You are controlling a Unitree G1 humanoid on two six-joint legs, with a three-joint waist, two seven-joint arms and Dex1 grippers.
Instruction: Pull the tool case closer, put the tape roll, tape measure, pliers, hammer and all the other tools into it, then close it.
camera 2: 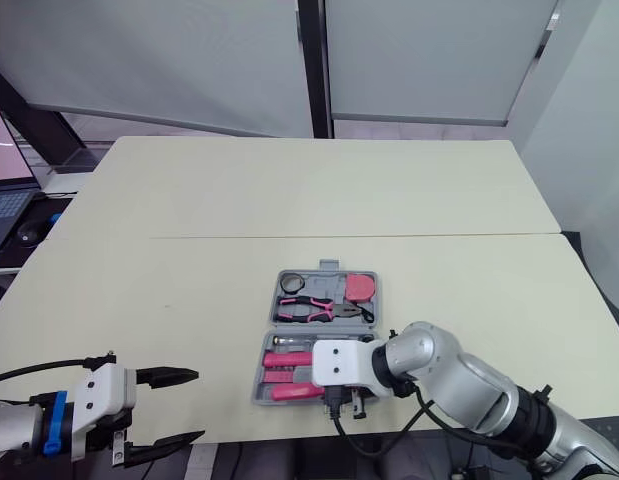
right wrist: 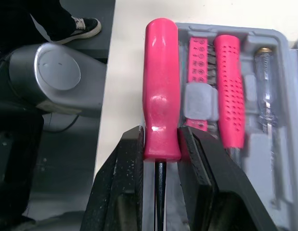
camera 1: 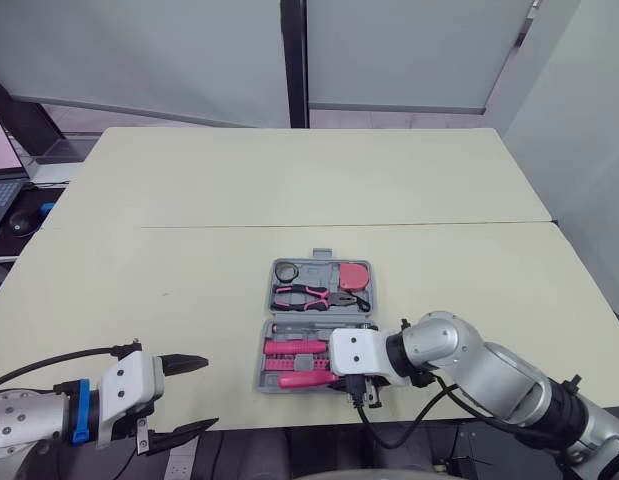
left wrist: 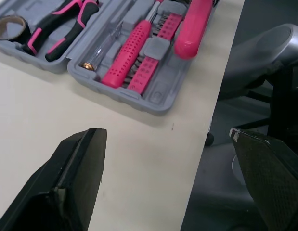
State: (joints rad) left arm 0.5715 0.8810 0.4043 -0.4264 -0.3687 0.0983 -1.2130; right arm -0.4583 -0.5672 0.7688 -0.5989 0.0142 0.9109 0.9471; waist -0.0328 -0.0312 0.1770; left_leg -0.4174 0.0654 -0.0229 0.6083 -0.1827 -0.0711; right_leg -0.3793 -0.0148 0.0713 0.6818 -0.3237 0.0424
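Progress check, everything placed off the tool case (camera 1: 314,270): it lies open and flat on the table (camera 1: 189,280), right up at the robot's edge, so the pull-closer part looks done. The half farther from the robot holds the tape roll (camera 1: 287,271) in its left corner, the tape measure (camera 1: 355,275) in its right corner, and the pliers (camera 1: 311,296) lying across just nearer than those two; all three look seated.

The nearer half has the pink screwdriver (right wrist: 229,91) and the bit rack (right wrist: 199,57) in their slots. The hammer (right wrist: 161,82) lies along the case's nearest row, and the right gripper (right wrist: 163,139) has its jaws pinched tight on the bottom of the pink handle, black shaft running down between them. Whether the hammer is fully pressed into its slot, can't tell.

The left gripper (camera 1: 194,396) hangs well off to the left of the case, over the table's near edge; jaws spread wide, nothing in them.

Probably left to do: seat the hammer, let go, fold the far half over and latch it.
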